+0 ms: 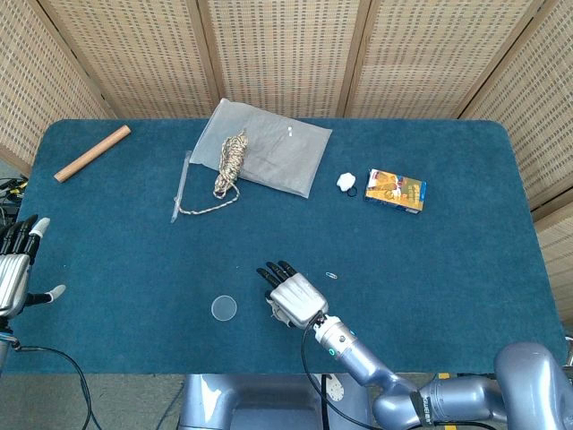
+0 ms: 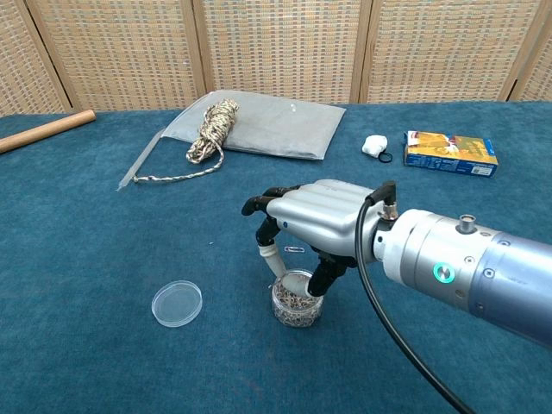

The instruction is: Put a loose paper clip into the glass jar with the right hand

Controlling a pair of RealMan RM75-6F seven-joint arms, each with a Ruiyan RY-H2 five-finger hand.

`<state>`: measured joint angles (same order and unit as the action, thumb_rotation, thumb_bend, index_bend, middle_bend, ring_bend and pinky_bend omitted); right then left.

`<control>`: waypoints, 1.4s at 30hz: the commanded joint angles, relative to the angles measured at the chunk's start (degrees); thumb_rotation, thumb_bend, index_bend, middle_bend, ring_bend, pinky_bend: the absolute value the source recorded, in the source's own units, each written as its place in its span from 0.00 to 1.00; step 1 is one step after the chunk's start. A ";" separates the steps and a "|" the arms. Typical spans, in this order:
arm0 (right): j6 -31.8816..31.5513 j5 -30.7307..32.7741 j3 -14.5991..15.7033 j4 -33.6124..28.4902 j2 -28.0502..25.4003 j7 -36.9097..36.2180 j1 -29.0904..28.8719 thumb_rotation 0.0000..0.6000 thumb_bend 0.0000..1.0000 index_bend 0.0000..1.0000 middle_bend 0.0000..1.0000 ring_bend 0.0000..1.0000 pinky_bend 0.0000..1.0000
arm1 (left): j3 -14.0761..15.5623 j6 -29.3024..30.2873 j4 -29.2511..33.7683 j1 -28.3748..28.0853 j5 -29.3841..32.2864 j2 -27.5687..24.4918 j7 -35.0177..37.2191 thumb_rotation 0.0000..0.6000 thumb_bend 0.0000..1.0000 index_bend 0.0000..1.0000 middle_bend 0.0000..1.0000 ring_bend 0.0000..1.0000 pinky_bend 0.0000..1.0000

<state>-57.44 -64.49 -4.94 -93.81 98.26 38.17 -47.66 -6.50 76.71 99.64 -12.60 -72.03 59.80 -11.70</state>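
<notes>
My right hand (image 2: 321,222) hangs directly over the small glass jar (image 2: 296,307), which holds several paper clips. Its thumb and a white-capped fingertip (image 2: 317,285) reach down to the jar's mouth, tips together, and I see no clip between them. In the head view the right hand (image 1: 292,298) hides the jar. One loose paper clip (image 2: 294,249) lies on the cloth just behind the jar. Another paper clip (image 1: 332,275) lies right of the hand. My left hand (image 1: 16,267) is held above the table's left edge, fingers spread, holding nothing.
The jar's clear lid (image 2: 177,304) lies left of the jar. Further back are a grey pouch (image 2: 267,123) with a coil of rope (image 2: 211,129), a wooden rod (image 2: 45,130), a small box (image 2: 450,152) and a white eraser (image 2: 373,144).
</notes>
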 commanded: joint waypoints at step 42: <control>-9.49 -4.48 -1.35 -6.53 -12.77 -0.78 4.03 1.00 0.27 0.32 0.08 0.00 0.08 | 0.59 0.68 0.14 0.61 -0.86 -0.23 0.67 1.00 0.00 0.00 0.00 0.00 0.00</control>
<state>-64.62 -65.39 -6.45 -100.17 88.65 40.18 -45.49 -6.00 77.26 99.83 -12.09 -72.75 59.57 -11.13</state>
